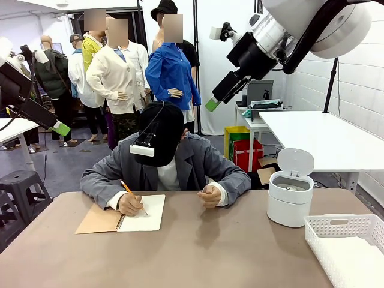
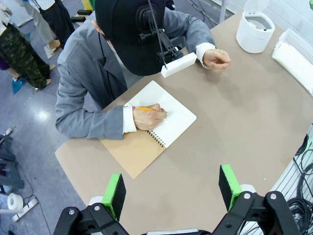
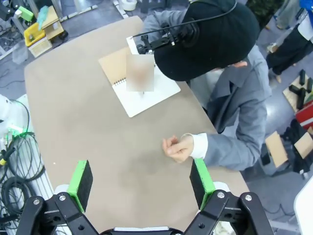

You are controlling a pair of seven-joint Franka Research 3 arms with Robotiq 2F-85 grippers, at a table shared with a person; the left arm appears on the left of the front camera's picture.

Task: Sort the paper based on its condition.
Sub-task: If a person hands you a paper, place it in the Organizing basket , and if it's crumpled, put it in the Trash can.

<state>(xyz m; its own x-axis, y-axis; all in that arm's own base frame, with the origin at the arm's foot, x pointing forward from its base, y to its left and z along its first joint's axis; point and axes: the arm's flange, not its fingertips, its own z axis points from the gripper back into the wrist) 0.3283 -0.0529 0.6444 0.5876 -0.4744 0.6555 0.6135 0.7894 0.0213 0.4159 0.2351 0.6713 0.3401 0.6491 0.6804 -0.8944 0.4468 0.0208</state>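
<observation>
We see a wide brown surface (image 1: 198,252) with a person (image 1: 180,162) in a grey jacket and black cap seated at its far side, leaning over it. Both robot arms are raised well above the surface, one at each side of the person.

At the robot's right corner sits a white slotted basket (image 1: 336,225). Just beyond it stands a round white bin (image 1: 289,207) with its lid tipped up. An open spiral notebook (image 1: 99,221) lies on the robot's left half of the surface, in front of the person, with its brown cover folded out flat.

Besides the white paper in the basket, the paper (image 1: 147,216) we can make out is the notebook's white page. It lies flat beside the cover, bound at the spiral, under the person's writing hand (image 1: 130,205).

The left tool (image 2: 171,181) hangs over the near edge with its green pads wide apart and nothing between them. The right tool (image 3: 141,174) has its pads just as far apart and grips nothing.

The person's other hand (image 1: 210,196) rests on the surface as a loose fist, apart from the notebook. The writing hand holds an orange pencil (image 1: 127,188) with its tip on the page.
</observation>
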